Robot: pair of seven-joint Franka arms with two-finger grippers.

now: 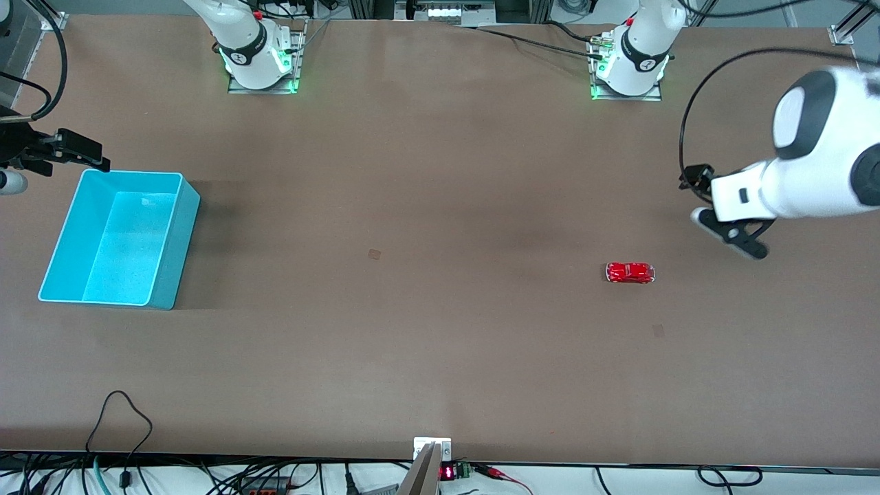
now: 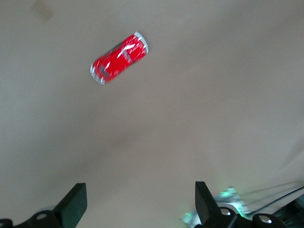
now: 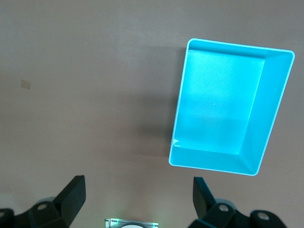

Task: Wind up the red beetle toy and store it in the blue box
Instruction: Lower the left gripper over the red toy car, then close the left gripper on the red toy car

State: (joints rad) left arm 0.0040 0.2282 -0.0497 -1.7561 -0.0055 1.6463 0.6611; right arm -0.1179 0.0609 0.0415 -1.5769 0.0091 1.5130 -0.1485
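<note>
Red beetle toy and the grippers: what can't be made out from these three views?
- red beetle toy: winding part too small in the front view, blurred in the left wrist view.
- right gripper: mostly cut off by the front view's edge.
- left gripper: only its open fingertips show in its wrist view.

Red beetle toy (image 2: 119,58) sat on the bare brown table (image 2: 199,109), lying at a slant across the view, silvery-white at both ends, roof glossy with glare. Nothing touched it. Left gripper (image 2: 140,206) hung over the table with fingers (image 2: 73,203) spread wide and nothing between them; only the dark tips and their mounts showed. Toy was well apart from both fingertips. A faint darker smudge (image 2: 43,9) marked the table near the toy. By one finger, a green-lit base (image 2: 228,202) and thin cables (image 2: 280,190) showed.
</note>
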